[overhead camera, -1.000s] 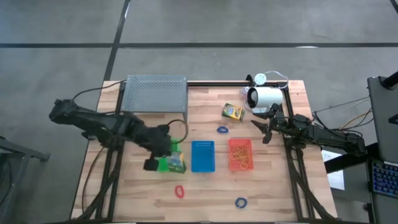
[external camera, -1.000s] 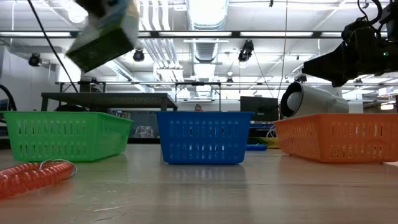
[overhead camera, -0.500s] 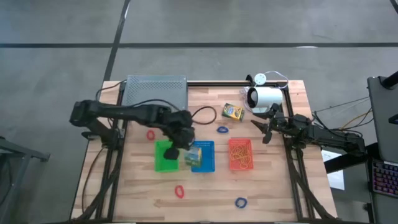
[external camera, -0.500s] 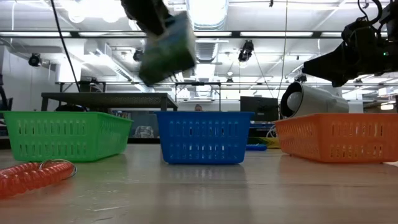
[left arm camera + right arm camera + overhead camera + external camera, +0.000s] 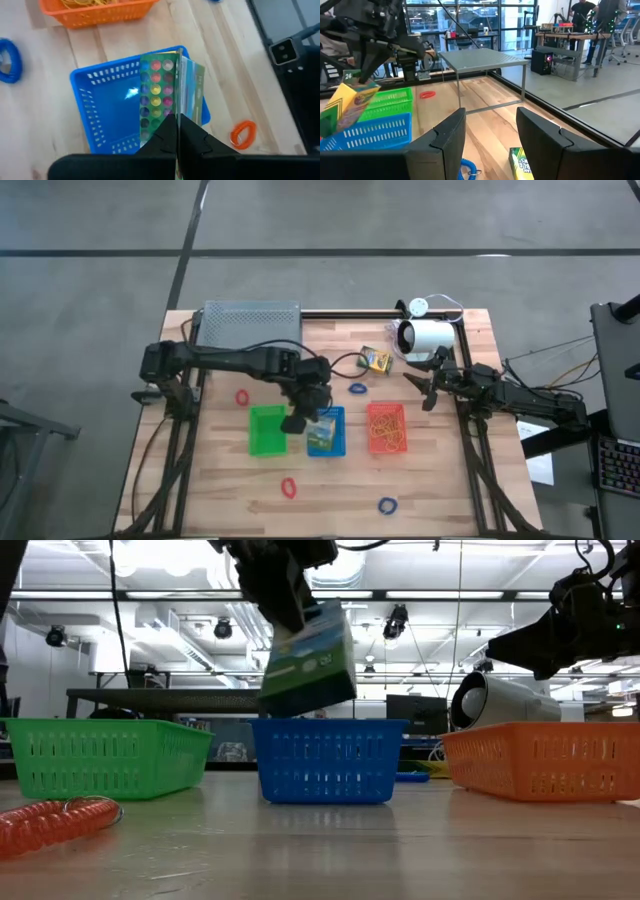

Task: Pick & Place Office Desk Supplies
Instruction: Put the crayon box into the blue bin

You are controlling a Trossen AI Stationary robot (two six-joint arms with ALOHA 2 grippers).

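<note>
A pale wooden-plank table (image 5: 330, 480) fills the middle of a grey concrete floor, and across it in a row sit three small plastic mesh baskets: green (image 5: 265, 430), blue (image 5: 327, 442), orange (image 5: 386, 427). Here's the left gripper (image 5: 300, 418), hanging right over the blue basket's far-left corner, fingers pressed tight on a yellow-green crayon box (image 5: 310, 660) — from table level the box is tilted, its lower edge about at the basket rim. The left wrist view looks straight down past the box (image 5: 170, 90) into the blue basket (image 5: 107, 112), its bare floor showing through.

Over on the right, the right gripper (image 5: 428, 385) hovers with fingers spread apart and nothing between them, just beside a white cylindrical lamp-like device (image 5: 424, 336). A second yellow-green crayon box (image 5: 374, 359) lies on the wood between the lamp and a grey perforated metal rack (image 5: 251, 330). The orange basket holds a heap of thin orange rubber bands (image 5: 387, 432). Loose around the table: a red elastic loop (image 5: 242, 396) near the green basket, another red loop (image 5: 289, 488) at the front, a blue loop (image 5: 357, 389) by the blue basket, another blue one (image 5: 387, 505) at the front right.
</note>
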